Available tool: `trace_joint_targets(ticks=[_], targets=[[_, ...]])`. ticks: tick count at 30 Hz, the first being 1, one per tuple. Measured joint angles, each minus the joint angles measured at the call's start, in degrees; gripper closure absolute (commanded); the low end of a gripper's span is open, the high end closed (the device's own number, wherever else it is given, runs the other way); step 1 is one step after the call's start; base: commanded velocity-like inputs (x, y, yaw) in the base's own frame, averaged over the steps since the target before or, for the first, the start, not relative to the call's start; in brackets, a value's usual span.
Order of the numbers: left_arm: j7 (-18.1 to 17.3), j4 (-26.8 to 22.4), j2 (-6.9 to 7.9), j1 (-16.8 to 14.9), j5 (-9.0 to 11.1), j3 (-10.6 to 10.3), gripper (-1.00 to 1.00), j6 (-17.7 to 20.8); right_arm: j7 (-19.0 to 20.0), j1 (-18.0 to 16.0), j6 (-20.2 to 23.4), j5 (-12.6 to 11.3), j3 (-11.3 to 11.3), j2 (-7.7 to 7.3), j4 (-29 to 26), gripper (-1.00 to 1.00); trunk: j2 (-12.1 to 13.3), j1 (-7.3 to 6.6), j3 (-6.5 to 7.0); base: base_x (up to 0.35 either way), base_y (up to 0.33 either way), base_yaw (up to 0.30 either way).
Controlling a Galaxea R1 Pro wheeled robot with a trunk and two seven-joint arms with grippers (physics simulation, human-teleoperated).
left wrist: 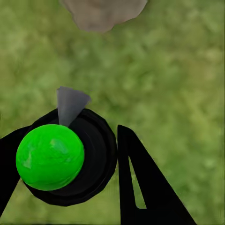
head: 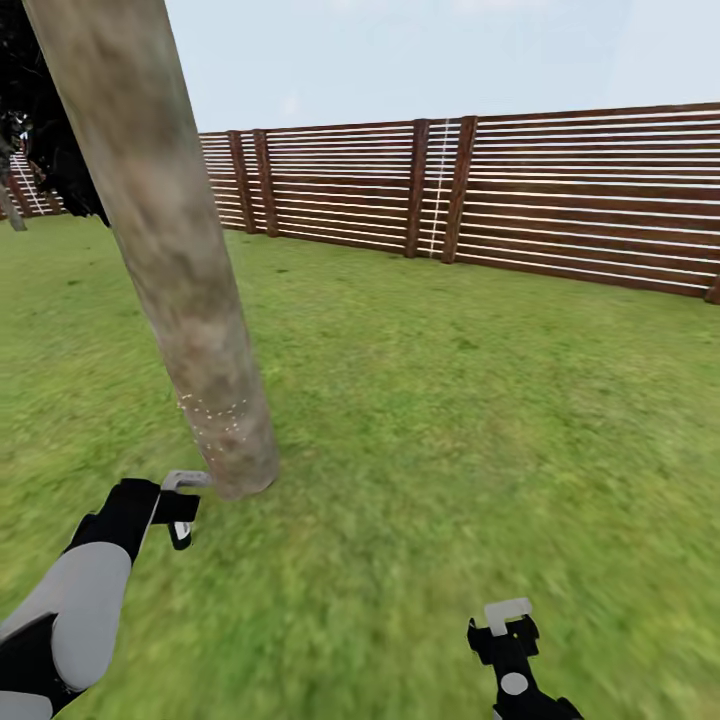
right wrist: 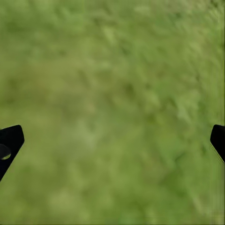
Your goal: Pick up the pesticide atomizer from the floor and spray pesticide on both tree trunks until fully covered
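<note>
Green-capped pesticide atomizer (left wrist: 56,157) clamped in my left gripper (head: 178,508) just beside tree trunk (head: 170,240) | white pesticide (head: 215,418) only low: spraying step, next aim higher | right gripper (head: 508,628) spread wide, empty.

Matt mottled bark tree trunk (head: 170,240), slatted wooden fence (head: 560,190), glossy green atomizer (left wrist: 50,157).

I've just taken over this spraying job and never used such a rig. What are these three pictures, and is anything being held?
The big picture looks down from the robot's head camera over a grass lawn with a wooden fence behind. The tree trunk stands close ahead, with white pesticide specks near its base. The other two pictures come from cameras at each wrist. The left gripper is shut on the atomizer, a green ball in a black body. The right gripper is open, with grass below it.
</note>
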Motion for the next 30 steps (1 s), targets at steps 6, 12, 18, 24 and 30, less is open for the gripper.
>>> trace_joint_targets(ticks=[6,12,18,24,30], targets=[[0.04,0.85,-0.05,0.01,0.27,0.38,1.00,-0.25,0.00,0.00,0.00,-0.04,0.04,0.22,0.02,-1.00,0.00,0.00,0.00,0.116,-0.257,0.183],[0.09,1.40,0.14,0.50,0.07,0.49,1.00,-0.51,-0.08,0.01,0.00,0.04,-0.01,0.05,0.07,-1.00,0.00,0.01,0.00,0.086,-0.266,0.005],[0.14,1.34,0.73,1.99,0.02,1.62,1.00,-0.56,-0.09,0.09,0.00,0.05,0.00,-0.06,0.07,-1.00,0.00,0.01,0.00,0.009,-0.273,0.000],[0.15,1.37,0.64,2.02,0.01,1.69,1.00,-0.56,-0.09,0.18,-0.04,-0.06,0.00,0.02,0.07,-1.00,0.00,0.01,0.00,0.000,-0.274,0.000],[0.21,1.31,0.90,2.12,-0.01,1.84,1.00,-0.55,-0.09,0.17,-0.06,-0.06,0.00,0.15,0.09,-1.00,0.00,0.01,0.00,0.014,-0.275,0.081]])
